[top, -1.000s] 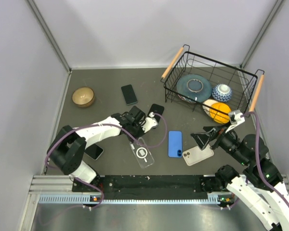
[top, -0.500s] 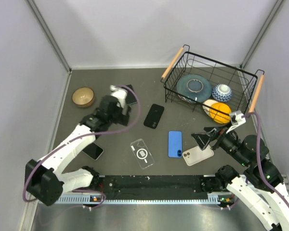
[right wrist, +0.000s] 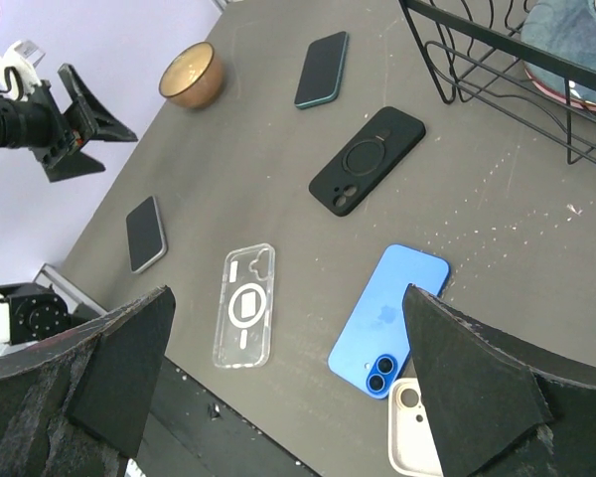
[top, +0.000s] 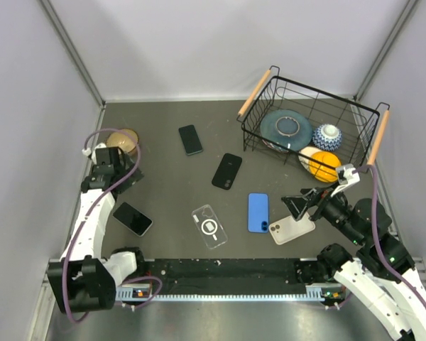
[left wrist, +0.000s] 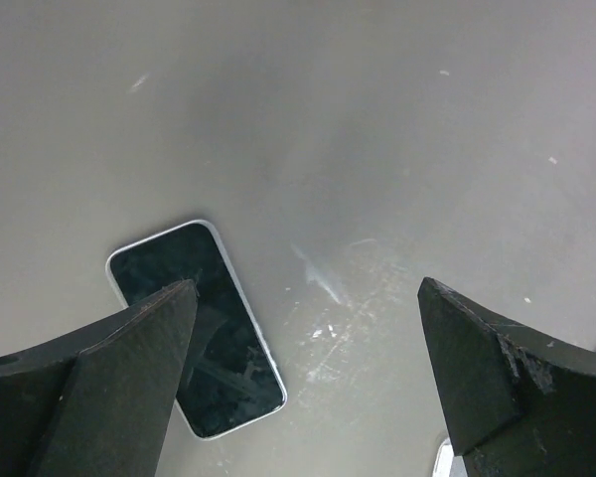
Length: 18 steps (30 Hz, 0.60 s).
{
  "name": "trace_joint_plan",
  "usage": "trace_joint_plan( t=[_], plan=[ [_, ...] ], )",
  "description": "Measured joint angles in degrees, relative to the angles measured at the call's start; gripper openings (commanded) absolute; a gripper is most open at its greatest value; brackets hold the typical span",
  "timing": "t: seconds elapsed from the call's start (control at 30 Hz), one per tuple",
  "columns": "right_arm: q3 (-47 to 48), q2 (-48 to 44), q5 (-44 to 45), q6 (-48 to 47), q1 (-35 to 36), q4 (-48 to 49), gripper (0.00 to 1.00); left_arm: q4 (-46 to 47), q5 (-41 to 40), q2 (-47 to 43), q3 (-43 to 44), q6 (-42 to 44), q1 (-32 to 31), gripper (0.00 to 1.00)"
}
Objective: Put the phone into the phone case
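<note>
Three phones lie on the dark table: a blue phone (top: 258, 212) (right wrist: 389, 318) face down, a silver-edged phone (top: 133, 219) (left wrist: 194, 328) face up, and a teal-edged phone (top: 190, 139) at the back. A clear phone case (top: 209, 226) (right wrist: 246, 305), a black case (top: 227, 170) (right wrist: 368, 160) and a beige case (top: 292, 229) lie apart from them. My left gripper (top: 124, 177) (left wrist: 308, 388) hangs open above the silver-edged phone, holding nothing. My right gripper (top: 302, 201) (right wrist: 293, 378) stands open and empty over the beige case.
A tan bowl (top: 122, 142) sits right behind the left gripper at the far left. A wire basket (top: 309, 96) with wooden handles holds dishes, among them an orange bowl, at the back right. Grey walls close in the table on both sides.
My left gripper opened and let go of the black case at mid-table. The left arm then swung away left to beside the bowl. The right arm has barely moved.
</note>
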Motion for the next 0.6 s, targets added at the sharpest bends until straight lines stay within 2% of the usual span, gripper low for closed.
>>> trace_joint_plan(
  t=[0.13, 0.3, 0.6],
  plan=[
    [0.0, 0.0, -0.1, 0.0, 0.0, 0.0, 0.98, -4.3, -5.4, 0.5, 0.0, -5.8, 3.8, 0.99],
    [-0.1, -2.0, -0.4, 0.1, 0.0, -0.1, 0.98, -6.4, -7.3, 1.0, -3.8, -12.2, 9.8, 0.99],
    [-0.4, -1.4, -1.2, 0.3, 0.0, 0.1, 0.98, -5.9, -6.7, 1.0, -10.8, -17.2, 10.9, 0.99]
  ],
)
